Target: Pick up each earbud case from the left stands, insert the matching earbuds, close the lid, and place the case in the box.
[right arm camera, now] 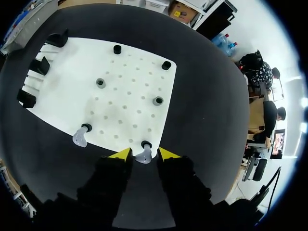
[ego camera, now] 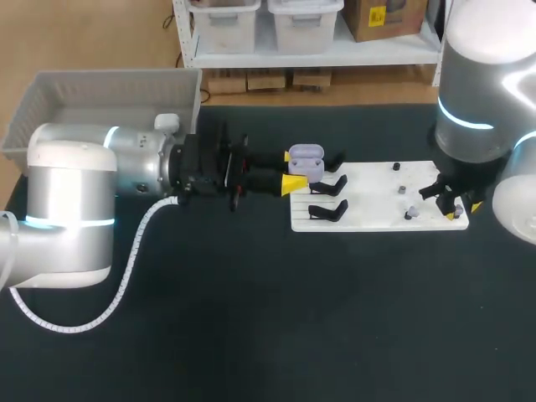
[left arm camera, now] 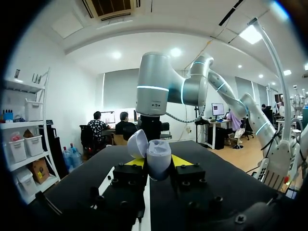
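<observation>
Lilac earbud case, lid seemingly open

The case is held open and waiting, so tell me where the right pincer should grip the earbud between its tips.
I would grip the earbud across its pale body, coming straight down from above: it juts from a black socket at the white board's edge, and the right pincer's open tips flank it.

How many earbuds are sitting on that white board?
2. One earbud stands between the open fingers of the right claw; the other is on the next peg beside it. The held case may hide more.
</observation>
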Robot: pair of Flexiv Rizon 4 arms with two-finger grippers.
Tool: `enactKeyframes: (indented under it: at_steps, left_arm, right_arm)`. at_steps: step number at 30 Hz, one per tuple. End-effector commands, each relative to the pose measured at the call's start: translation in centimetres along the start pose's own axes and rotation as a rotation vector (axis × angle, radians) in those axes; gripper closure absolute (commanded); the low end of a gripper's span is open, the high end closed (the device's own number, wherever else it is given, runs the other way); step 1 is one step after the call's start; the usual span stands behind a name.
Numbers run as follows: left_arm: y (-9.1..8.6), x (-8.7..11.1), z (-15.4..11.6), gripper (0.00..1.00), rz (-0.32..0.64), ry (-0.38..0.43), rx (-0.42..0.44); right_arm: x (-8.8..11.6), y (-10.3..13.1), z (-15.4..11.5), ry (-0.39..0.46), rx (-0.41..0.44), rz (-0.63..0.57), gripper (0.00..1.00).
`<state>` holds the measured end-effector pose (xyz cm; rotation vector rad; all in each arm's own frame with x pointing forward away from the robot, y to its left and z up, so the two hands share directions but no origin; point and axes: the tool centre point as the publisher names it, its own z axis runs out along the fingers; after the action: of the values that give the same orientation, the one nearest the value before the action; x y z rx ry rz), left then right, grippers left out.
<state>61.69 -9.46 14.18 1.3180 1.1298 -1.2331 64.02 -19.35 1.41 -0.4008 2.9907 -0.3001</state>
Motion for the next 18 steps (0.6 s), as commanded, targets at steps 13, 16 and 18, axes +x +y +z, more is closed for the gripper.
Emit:
enactKeyframes:
  at_steps: [13, 16, 18]
  left_arm:
    - [-0.16, 0.0, 0.01, 1.0, 0.002, 0.0, -0.006]
    - [-0.16, 0.0, 0.01, 1.0, 0.002, 0.0, -0.006]
    - [-0.16, 0.0, 0.01, 1.0, 0.002, 0.0, -0.006]
  right_arm:
    - [0.08, 0.21, 0.18, 0.004, 0.003, 0.005, 1.0]
    - [0.12, 0.24, 0.11, 0.002, 0.003, 0.006, 1.0]
    - [0.17, 0.25, -0.04, 0.001, 0.004, 0.006, 1.0]
